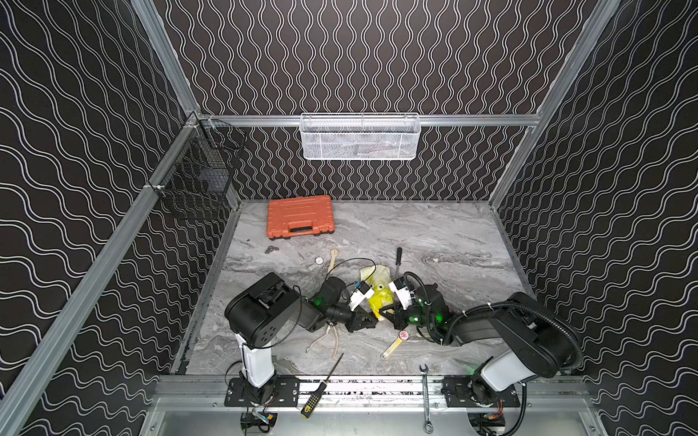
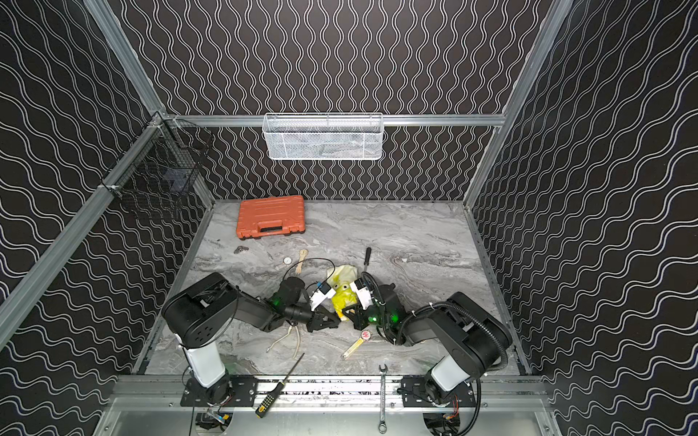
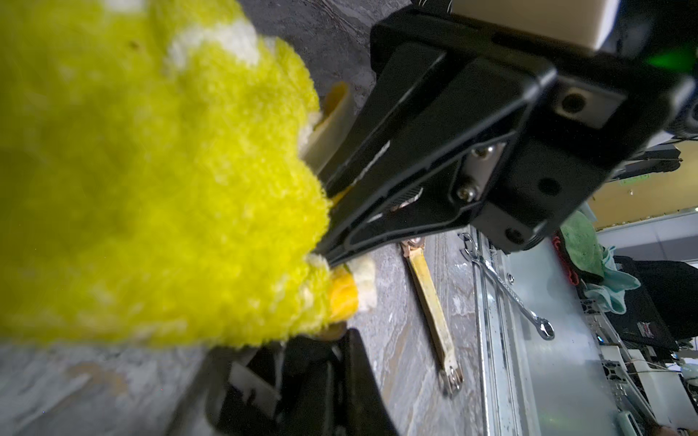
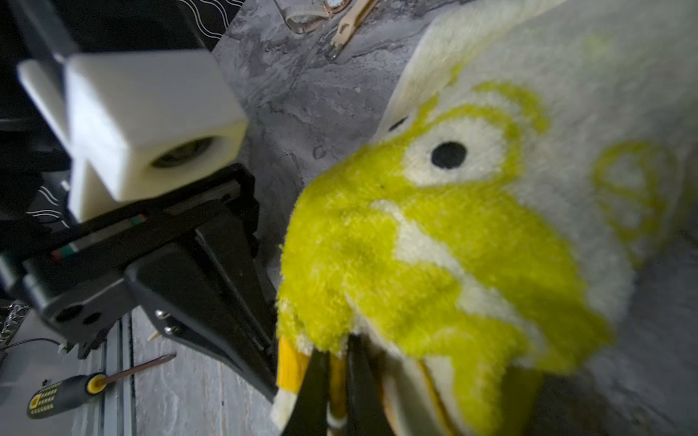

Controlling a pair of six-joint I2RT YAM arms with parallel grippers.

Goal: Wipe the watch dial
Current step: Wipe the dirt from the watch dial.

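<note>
my right gripper has its black jaws closed on the edge of the fluffy yellow and cream terry cloth, which carries a cartoon eye. my left gripper is pinched tight on a narrow smooth yellowish band, with the cloth draped over its tips; whether that band is a strap i cannot tell. both meet above the grey veined marble tabletop. anything beneath the cloth is hidden. a round red-faced watch on a yellow strap lies flat just beside the right gripper, nearer the front rail. a small round white-faced watch lies beyond the left arm, well apart.
</note>
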